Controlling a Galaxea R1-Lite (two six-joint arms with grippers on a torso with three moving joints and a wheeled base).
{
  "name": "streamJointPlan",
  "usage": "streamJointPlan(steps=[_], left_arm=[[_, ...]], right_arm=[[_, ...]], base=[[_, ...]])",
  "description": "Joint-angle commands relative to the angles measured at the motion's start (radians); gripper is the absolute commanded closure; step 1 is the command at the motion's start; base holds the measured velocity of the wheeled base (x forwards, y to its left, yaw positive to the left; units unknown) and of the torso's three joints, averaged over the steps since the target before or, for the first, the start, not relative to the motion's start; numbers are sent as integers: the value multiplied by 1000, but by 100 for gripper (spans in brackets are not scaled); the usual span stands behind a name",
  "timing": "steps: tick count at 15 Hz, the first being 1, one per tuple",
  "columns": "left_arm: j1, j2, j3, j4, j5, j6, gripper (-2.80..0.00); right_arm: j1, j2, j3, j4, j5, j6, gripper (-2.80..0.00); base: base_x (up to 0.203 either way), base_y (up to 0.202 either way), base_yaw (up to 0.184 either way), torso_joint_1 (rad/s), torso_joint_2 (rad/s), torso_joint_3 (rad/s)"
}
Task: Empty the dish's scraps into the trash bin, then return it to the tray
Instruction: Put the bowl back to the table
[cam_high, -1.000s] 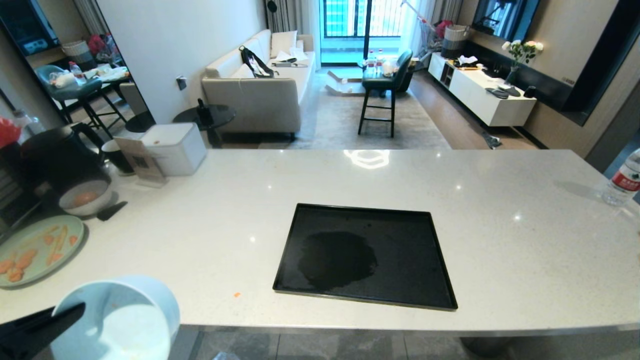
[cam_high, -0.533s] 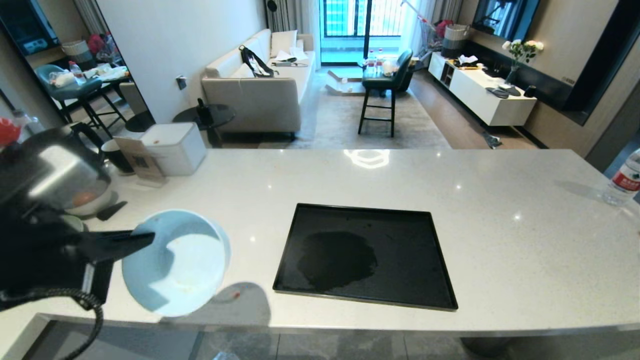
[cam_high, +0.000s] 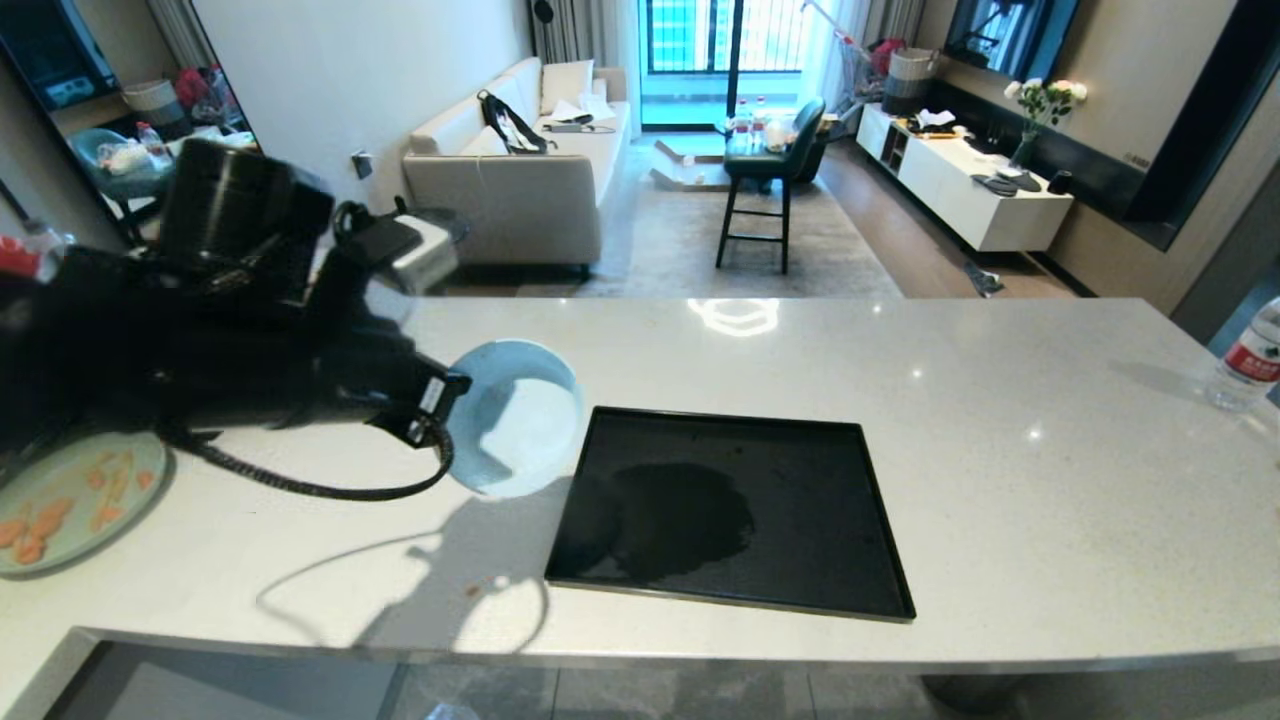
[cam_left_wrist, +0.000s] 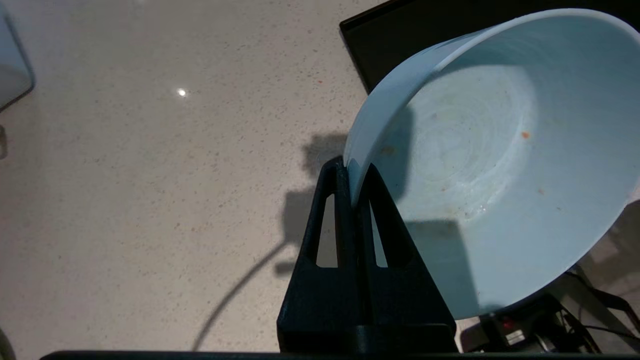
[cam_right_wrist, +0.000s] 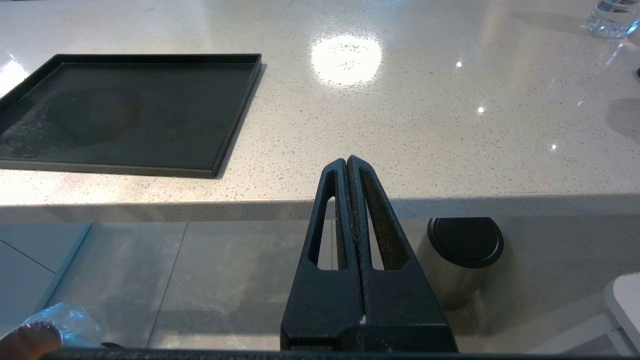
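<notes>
You have one dish (cam_high: 520, 415) in view: a small, deep, pale blue-white bowl, tilted on its side with the opening turned toward the head camera. It hangs above the surface (cam_high: 1000, 480), just beside the left rim of the one tray (cam_high: 730, 510). Inside the dish (cam_left_wrist: 480, 155) you see only faint orange specks and smears; no food sticks are visible in it.

The left end effector (cam_left_wrist: 354, 172) is pinched narrow on the dish rim, one finger inside the wall and one outside. The right end effector (cam_right_wrist: 347, 162) is closed on nothing and sits in front of the front edge of the surface, above the floor.

The tray is flat, black and rectangular, with a darker patch on its floor. One pale-green plate (cam_high: 70, 500) with orange pieces lies at the far left. One water bottle (cam_high: 1245, 360) stands at the far right. One orange crumb (cam_high: 472, 590) lies near the front edge.

The surface is pale speckled stone. One steel bin with a black lid (cam_right_wrist: 462, 255) stands on the tiled floor. Beyond the surface you see a sofa (cam_high: 520, 170) and a bar stool (cam_high: 770, 180).
</notes>
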Motion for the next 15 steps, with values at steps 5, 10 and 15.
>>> streamJointPlan(steps=[5, 10, 15], left_arm=[[-91, 306, -339, 273, 23, -57, 0], [-166, 481, -524, 351, 57, -136, 0], [-182, 597, -611, 362, 55, -178, 0]], right_arm=[[0, 0, 1, 0, 0, 0, 0], [0, 0, 1, -1, 0, 0, 0], [0, 0, -1, -1, 0, 0, 0]], base=[[0, 0, 0, 0, 0, 0], [0, 0, 0, 0, 0, 0], [0, 0, 0, 0, 0, 0]])
